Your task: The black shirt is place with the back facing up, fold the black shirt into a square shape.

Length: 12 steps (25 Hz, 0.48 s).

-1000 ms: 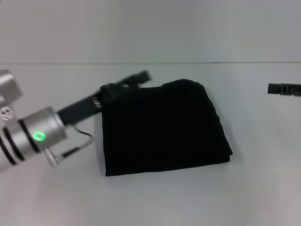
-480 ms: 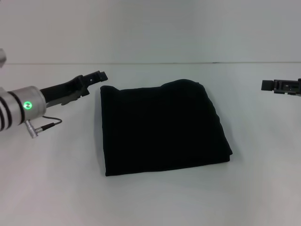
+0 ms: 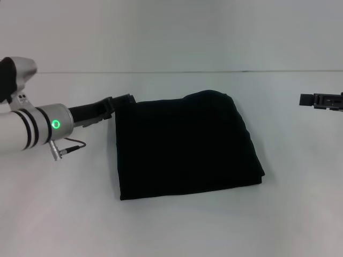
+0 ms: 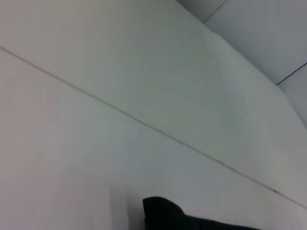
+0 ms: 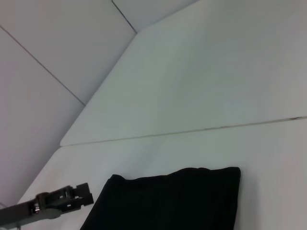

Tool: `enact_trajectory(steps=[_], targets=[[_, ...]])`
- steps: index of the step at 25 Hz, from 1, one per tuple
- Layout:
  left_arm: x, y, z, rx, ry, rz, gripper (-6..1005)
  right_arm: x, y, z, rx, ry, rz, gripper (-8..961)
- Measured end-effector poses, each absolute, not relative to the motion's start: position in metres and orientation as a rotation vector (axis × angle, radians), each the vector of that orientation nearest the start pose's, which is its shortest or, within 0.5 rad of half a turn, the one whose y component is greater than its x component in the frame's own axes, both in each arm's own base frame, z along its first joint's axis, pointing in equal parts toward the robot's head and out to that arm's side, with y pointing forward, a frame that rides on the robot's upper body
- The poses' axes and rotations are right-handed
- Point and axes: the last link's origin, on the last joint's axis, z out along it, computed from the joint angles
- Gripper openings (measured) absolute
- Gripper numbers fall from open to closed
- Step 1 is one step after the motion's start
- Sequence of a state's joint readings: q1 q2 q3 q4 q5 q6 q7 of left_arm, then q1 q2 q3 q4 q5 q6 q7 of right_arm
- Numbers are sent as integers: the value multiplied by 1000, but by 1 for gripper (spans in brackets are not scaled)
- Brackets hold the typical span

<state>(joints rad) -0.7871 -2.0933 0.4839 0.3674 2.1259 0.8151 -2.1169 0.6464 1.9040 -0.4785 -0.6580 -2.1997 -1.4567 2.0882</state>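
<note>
Folded into a rough square mid-table: black shirt (image 3: 185,144). Just short of its far-left corner: left gripper (image 3: 119,101) (opening hidden). Near the table's right edge, well apart: right gripper (image 3: 306,99), opening unclear.

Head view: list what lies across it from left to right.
Silver left arm with green light → left gripper at the shirt's far left corner → folded black fabric shirt → right gripper at the right edge.

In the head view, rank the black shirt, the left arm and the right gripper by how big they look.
1. The black shirt, folded into a rough square, fills the most picture.
2. The left arm comes next, though it sits nearer the camera.
3. The right gripper, only partly in view at the edge.
</note>
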Motion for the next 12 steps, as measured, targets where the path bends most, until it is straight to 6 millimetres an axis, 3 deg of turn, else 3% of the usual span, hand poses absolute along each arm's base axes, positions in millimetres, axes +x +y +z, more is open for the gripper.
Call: enact_trajectory(steps=[12], targets=[[-263,425,-42,-1945,-1637,-621,845,290,388,91,-2274,1402,621,791]])
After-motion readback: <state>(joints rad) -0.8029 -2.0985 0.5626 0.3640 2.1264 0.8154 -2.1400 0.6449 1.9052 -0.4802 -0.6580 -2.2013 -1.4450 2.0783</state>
